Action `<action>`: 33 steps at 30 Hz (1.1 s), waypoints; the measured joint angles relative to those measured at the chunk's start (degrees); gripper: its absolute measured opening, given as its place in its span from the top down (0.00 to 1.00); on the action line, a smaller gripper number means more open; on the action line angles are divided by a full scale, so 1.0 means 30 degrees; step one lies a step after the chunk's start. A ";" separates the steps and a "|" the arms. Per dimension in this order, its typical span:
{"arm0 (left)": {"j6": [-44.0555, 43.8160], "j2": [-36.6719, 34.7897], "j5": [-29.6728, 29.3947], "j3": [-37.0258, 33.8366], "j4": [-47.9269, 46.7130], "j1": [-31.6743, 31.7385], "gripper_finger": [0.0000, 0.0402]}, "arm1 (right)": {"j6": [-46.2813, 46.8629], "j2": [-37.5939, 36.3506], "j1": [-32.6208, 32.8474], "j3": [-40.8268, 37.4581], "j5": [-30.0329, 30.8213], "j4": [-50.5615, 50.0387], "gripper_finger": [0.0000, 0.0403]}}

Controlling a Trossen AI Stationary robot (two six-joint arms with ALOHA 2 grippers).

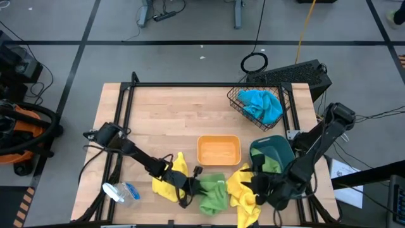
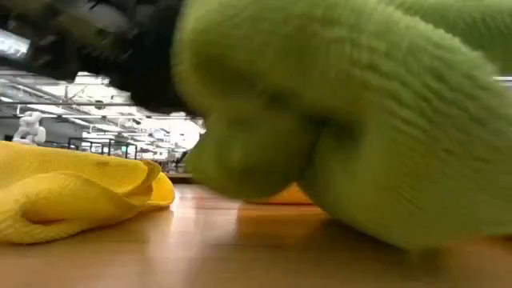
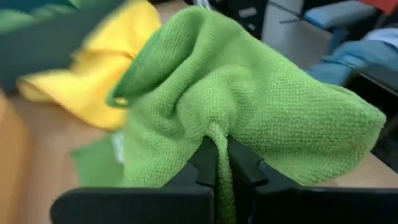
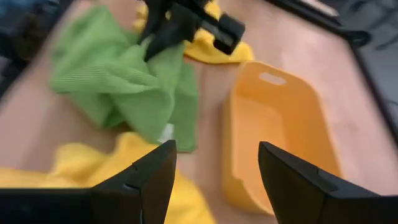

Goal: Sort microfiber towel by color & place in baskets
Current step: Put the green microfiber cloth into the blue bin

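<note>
My left gripper (image 1: 191, 185) is shut on a green towel (image 1: 213, 193) near the table's near edge, also seen in the left wrist view (image 3: 249, 99) and the low view (image 2: 360, 120). One yellow towel (image 1: 166, 180) lies flat to its left. A second yellow towel (image 1: 243, 193) lies to its right. My right gripper (image 4: 214, 180) is open above that second yellow towel (image 4: 124, 168). The orange bin (image 1: 218, 151) stands behind the green towel. The teal bin (image 1: 273, 152) holds green cloth. The black wire basket (image 1: 256, 104) holds a blue towel. My left gripper pinches a bunched fold of the green towel (image 3: 217, 140) between its two fingers, coming from the table's left and slanting down. The cloth rises in a hump beyond the fingers, and its lower part (image 3: 93, 165) lies on the table.
A spray bottle (image 1: 120, 192) lies near the table's near left corner. A black frame rail (image 1: 190, 85) runs along the far edge. Bare wood (image 1: 171, 114) lies between the wire basket and the left side.
</note>
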 joint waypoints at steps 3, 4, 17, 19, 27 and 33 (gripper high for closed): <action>0.0220 -0.0938 -0.0421 0.0000 0.0075 0.0274 0.96 | 0.0110 0.0812 -0.0096 0.0000 0.1085 -0.0007 0.46; 0.0221 -0.1225 -0.0495 0.0007 0.0119 0.0377 0.96 | 0.0184 0.1055 -0.0131 0.0000 0.1301 0.0027 0.46; 0.3627 -0.4571 -0.2452 0.0015 0.0043 0.1237 0.96 | 0.0574 0.3773 -0.1003 -0.0007 0.3121 0.2674 0.45; 0.3741 -0.4844 -0.2544 0.0015 -0.0018 0.1311 0.96 | -0.0827 0.4064 -0.1173 -0.0007 0.3294 0.4557 0.45; 0.5137 -0.6084 -0.2931 0.0015 0.0151 0.1317 0.96 | -0.5133 0.3638 -0.1193 0.0066 0.4050 0.7624 0.45; 0.5065 -0.6353 -0.2938 0.0015 0.0066 0.1055 0.96 | 0.0496 0.2150 -0.0078 0.1735 0.1898 -0.0461 0.45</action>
